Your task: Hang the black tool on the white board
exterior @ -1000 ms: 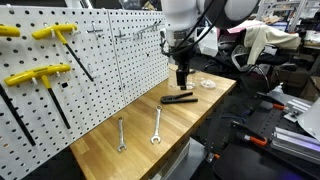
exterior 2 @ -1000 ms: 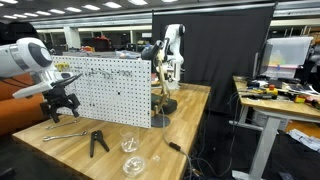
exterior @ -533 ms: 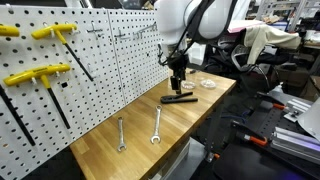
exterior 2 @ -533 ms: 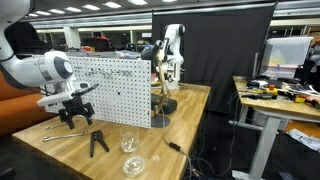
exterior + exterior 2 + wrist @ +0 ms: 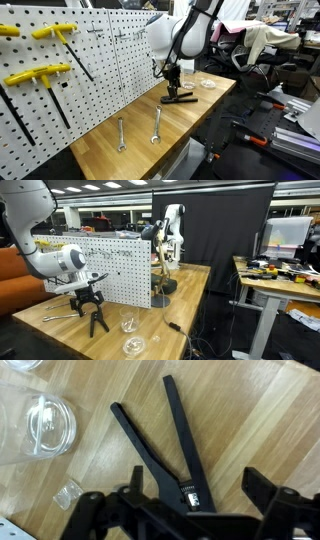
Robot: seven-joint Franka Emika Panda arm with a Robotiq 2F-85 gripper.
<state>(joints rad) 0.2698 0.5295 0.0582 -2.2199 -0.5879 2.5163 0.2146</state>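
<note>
At the far left of an exterior view, yellow-handled T keys (image 5: 40, 76) are seen hanging on the white board (image 5: 125, 60). The board stands upright along the left side of a wooden table (image 5: 100, 152). Two silver wrenches (image 5: 157, 127) are laid flat on the wood in front of the board, near each other but not touching.

Further right, the black tool (image 5: 181, 98) is found lying flat on the tabletop near the board's right end. It is not hung on any hook. The gripper (image 5: 172, 86) is held directly over the tool's left end, pointing down at it.

In the wrist view the fingers (image 5: 137, 482) are shown spread wide, one on either side of the tool's head and clear of it, so nothing is pinched. The two slim handles are splayed in a narrow V that points away from the gripper. How far above the wood the fingertips are cannot be told.

To the right of the tool, a clear round dish (image 5: 207, 84) is set on the table, apart from the tool.
</note>
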